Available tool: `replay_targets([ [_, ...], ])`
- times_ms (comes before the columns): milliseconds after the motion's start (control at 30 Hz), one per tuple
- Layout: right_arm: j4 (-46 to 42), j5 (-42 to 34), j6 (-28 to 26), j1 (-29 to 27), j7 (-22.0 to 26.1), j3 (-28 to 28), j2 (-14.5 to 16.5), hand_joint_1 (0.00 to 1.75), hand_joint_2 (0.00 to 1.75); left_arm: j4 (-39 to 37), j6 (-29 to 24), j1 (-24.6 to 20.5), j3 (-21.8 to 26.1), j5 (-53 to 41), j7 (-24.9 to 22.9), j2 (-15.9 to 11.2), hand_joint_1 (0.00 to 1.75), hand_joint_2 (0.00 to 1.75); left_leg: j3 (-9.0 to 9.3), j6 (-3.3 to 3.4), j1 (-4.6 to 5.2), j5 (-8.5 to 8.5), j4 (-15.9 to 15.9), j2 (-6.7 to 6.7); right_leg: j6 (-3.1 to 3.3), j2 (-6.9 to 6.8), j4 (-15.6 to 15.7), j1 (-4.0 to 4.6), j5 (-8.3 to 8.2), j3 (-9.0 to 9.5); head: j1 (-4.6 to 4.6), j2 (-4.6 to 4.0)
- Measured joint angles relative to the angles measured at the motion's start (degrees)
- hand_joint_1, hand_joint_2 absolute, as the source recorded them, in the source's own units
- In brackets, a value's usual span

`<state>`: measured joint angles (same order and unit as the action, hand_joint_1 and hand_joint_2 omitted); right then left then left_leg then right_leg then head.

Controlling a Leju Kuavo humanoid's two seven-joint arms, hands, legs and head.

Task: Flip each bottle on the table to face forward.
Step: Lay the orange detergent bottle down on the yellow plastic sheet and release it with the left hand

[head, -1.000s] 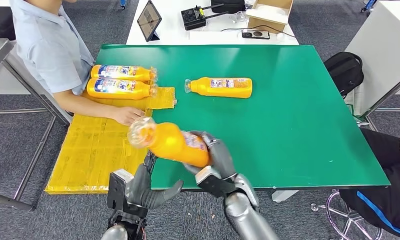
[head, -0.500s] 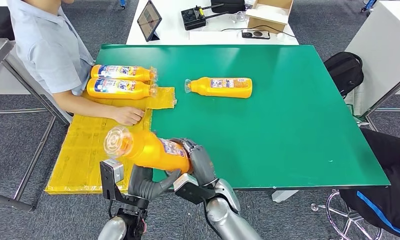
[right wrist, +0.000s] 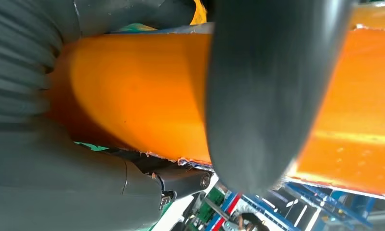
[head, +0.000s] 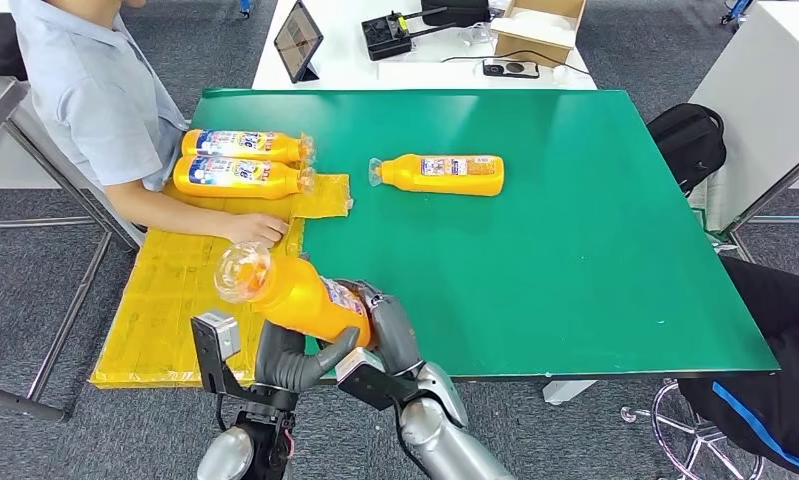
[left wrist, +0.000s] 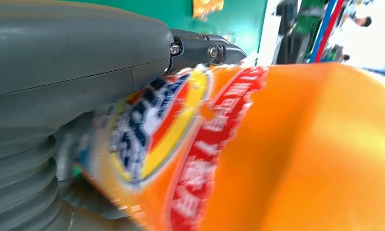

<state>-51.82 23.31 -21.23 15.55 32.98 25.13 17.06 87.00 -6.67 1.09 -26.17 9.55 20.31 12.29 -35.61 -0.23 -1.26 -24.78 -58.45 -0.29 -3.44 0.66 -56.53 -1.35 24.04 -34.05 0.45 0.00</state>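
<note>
A person (head: 85, 100) sits at the green table's (head: 575, 250) left side, one hand (head: 255, 230) resting on yellow sheeting (head: 185, 300) just beyond the held bottle's clear cap. Two labelled bottles (head: 240, 160) lie side by side near that person; a third bottle (head: 440, 173) lies alone mid-table, well apart. At the near left corner both hands hold one orange bottle (head: 300, 297) raised and tilted, cap toward the person. Right hand (head: 390, 325) wraps its base; left hand (head: 295, 360) cradles it from beneath. The table's right half offers open room
</note>
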Motion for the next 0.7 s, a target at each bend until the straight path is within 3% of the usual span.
replay_targets([
  [100,3.8,-1.4,0.4,1.0,0.6,1.5,1.7,1.44,1.75,-0.1,-3.2,-0.8,-0.1,2.1,1.0,0.5,1.72,1.75,0.00,0.00,-0.01,0.00,0.0,0.02,0.00,0.01,0.0,0.01,0.00,-0.03,0.00,0.00],
  [433,8.3,-5.2,4.0,3.1,2.3,3.1,2.5,1.46,1.75,-0.5,-2.3,-0.8,0.6,6.8,1.9,0.5,1.75,1.75,-0.02,0.00,0.00,0.00,0.0,0.02,0.00,0.01,0.0,-0.01,0.00,-0.05,0.00,0.00],
  [567,8.8,-5.3,4.1,3.3,2.4,3.3,2.5,1.32,1.75,-0.5,-2.1,-0.8,0.8,7.2,2.0,0.5,1.75,1.75,-0.02,0.00,0.00,0.00,0.0,0.02,0.00,0.01,0.0,0.00,0.00,-0.06,0.00,0.00],
  [667,8.9,-5.3,4.0,3.5,2.4,3.4,2.5,1.32,1.75,-0.6,-0.8,-0.8,1.1,8.2,2.0,0.5,1.75,1.75,-0.02,0.00,0.00,0.00,0.0,0.02,0.00,0.01,0.0,0.00,0.00,-0.08,-0.01,0.00],
  [700,8.9,-5.3,3.9,3.6,2.4,3.5,2.5,1.23,1.75,-0.6,-0.5,-0.8,1.2,8.2,2.0,0.5,1.75,1.75,-0.01,0.00,0.00,0.00,0.0,0.03,0.00,0.01,0.0,0.00,0.00,-0.08,0.00,0.00],
])
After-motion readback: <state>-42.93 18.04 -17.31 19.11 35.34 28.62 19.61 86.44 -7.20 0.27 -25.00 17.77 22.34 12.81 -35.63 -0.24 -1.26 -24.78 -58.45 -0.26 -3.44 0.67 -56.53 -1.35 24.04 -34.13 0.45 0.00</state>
